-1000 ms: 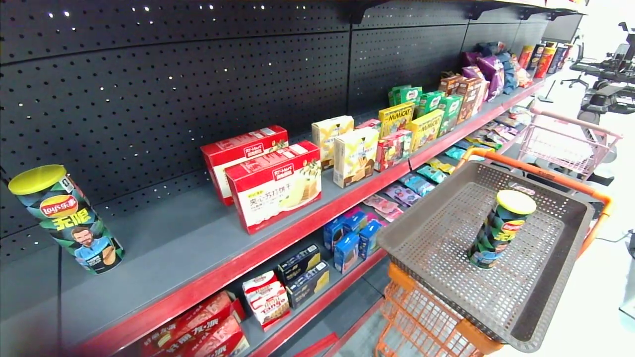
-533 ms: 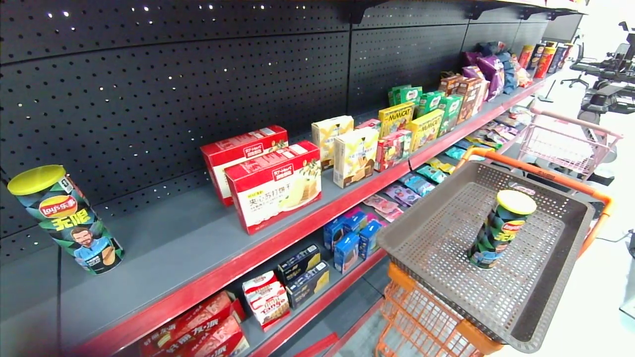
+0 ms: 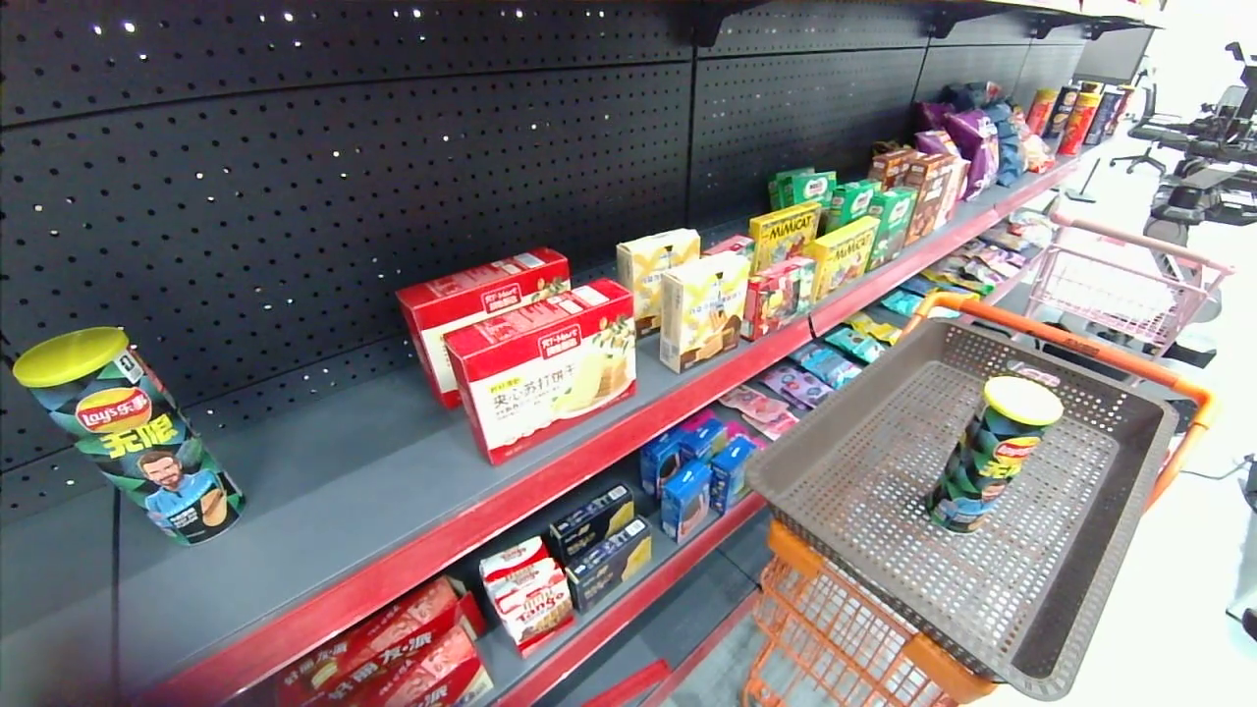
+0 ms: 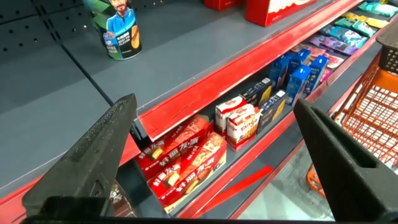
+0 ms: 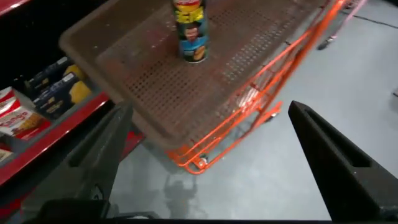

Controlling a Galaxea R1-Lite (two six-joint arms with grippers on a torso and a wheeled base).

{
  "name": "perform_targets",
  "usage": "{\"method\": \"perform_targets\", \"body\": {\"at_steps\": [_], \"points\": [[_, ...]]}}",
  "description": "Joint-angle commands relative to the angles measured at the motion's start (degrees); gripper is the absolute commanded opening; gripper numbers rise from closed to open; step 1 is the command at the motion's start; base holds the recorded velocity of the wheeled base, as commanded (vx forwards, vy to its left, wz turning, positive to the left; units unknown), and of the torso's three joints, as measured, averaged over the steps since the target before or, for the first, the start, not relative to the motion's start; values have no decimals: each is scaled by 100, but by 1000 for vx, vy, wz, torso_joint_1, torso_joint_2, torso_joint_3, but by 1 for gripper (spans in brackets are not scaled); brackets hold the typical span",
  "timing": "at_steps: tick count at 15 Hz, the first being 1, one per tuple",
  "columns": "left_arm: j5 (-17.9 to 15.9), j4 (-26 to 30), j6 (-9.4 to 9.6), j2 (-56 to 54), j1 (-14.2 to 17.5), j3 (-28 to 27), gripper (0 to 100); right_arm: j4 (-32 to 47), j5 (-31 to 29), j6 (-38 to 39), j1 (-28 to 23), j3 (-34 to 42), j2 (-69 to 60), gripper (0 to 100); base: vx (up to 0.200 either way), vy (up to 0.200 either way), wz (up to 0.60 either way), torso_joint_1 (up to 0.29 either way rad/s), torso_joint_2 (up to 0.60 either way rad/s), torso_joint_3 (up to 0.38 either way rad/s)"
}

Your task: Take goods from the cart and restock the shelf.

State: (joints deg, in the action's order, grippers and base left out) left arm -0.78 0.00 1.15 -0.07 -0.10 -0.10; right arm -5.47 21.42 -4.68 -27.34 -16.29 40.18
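Head view: chip can (image 3: pixel 992 454) upright inside basket (image 3: pixel 1041 579)

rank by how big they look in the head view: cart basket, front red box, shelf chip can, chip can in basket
1. cart basket
2. front red box
3. shelf chip can, close to the box
4. basket chip can; same design, maybe just farther off, so true rank unsure

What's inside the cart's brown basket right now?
One chip can stands upright on the mesh floor of the cart basket. The can covers the mesh patch behind it.
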Motion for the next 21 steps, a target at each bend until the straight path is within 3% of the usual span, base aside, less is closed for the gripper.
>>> {"method": "perform_targets", "body": {"at_steps": [1, 6, 8, 11, 14, 15, 19, 21], "points": [[-1, 0, 0, 7, 1, 1, 100, -499, 126, -6, 256, -50, 860, 100, 0, 0, 0, 0, 0, 0], [-1, 0, 0, 7, 1, 1, 100, -2292, 468, -235, 265, -446, 3075, 100, 0, 0, 0, 0, 0, 0], [-1, 0, 0, 7, 1, 1, 100, -3250, 662, -815, 238, -191, 3962, 100, 0, 0, 0, 0, 0, 0], [8, 0, -9, 7, 1, 10, 100, -4981, 890, -850, 396, 293, 5017, 100, 0, 0, 0, 0, 0, 0], [8, -9, -18, 7, 1, 10, 100, -5974, 978, -850, 423, 715, 5764, 100, 0, 0, 0, 0, 0, 0], [8, -9, -18, 7, 1, 10, 100, -6132, 1049, -859, 440, 732, 5993, 100, 0, 0, 0, 0, 0, 0], [8, -9, -18, 7, 1, 10, 100, -8312, 1224, -885, 704, 829, 7460, 100, 0, 0, 0, 0, 0, 0], [8, -9, -18, 7, 1, 10, 100, -8453, 1303, -921, 704, 820, 7777, 100, 0, 0, 0, 0, 0, 0]]}}
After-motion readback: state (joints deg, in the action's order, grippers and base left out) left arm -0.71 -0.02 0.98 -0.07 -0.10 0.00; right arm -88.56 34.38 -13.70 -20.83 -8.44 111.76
